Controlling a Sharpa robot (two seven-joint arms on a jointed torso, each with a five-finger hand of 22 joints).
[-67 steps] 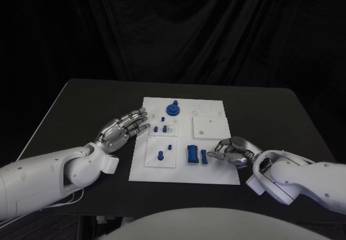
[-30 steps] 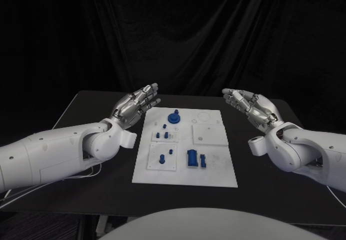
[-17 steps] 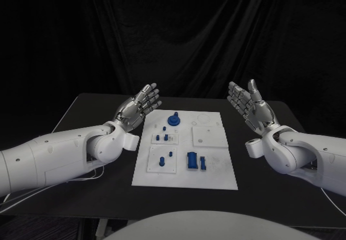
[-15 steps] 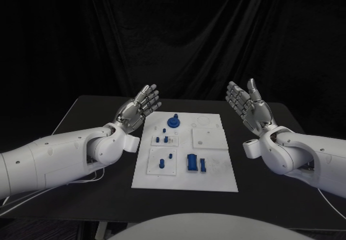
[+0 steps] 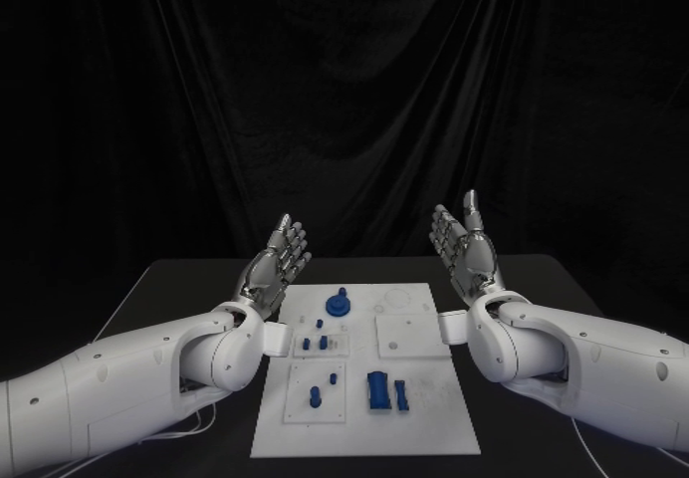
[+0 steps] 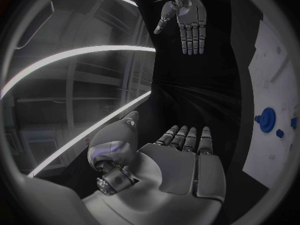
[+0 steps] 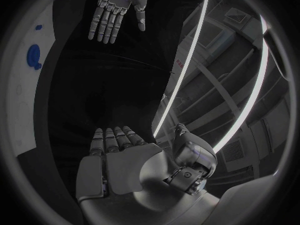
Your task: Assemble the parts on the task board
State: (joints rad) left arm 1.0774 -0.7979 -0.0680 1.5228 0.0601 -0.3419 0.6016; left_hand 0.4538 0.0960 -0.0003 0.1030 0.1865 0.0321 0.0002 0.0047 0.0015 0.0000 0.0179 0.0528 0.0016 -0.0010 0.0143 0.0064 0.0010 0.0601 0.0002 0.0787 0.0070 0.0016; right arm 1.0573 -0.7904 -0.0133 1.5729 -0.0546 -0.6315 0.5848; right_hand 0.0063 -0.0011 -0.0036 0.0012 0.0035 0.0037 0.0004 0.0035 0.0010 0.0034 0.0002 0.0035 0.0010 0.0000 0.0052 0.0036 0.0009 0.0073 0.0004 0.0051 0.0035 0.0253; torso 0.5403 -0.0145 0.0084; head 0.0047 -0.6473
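Both hands are raised above the far end of the bench (image 5: 172,289), one on each side of the task board (image 5: 431,418), and neither touches anything. The left hand (image 5: 276,263) has its fingers (image 5: 293,239) straight and released, holding nothing, with the palm turned toward the other hand. The right hand (image 5: 465,249) is the same: its fingers (image 5: 448,227) are extended and apart, with nothing between them. Because they stand well above the parts, I judge this to be a resting or ready posture, not a reach. The task board lies flat in the middle of the bench, between the two forearms. On it, a round blue part (image 5: 339,304) sits near the far end, some small blue parts (image 5: 319,345) stand in a raised white square, and a larger blue block (image 5: 379,388) with a thin blue piece (image 5: 403,395) just beside it lies nearer the robot. A plain white square plate (image 5: 413,336) lies on the right side. Whether the assembly is complete I cannot tell from here.
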